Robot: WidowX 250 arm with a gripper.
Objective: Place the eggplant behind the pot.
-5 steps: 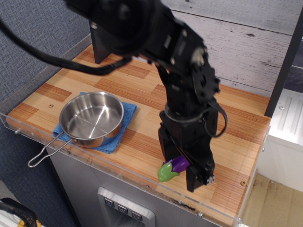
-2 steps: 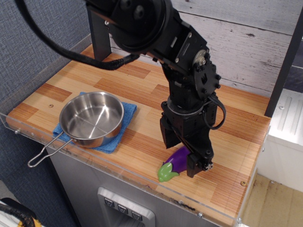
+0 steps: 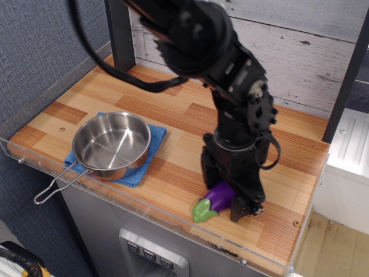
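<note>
purple eggplant [image 3: 214, 200] is straddled by the gripper [image 3: 226, 199], whose closure cannot be told; the pot [image 3: 111, 145] is seen at nine o'clock.

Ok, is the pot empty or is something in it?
Empty. The pot shows only bare shiny steel inside; the eggplant lies on the counter by the gripper, well apart from it.

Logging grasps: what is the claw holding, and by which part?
The claw appears closed on the eggplant, around its purple body; the green stem end sticks out free.
</note>
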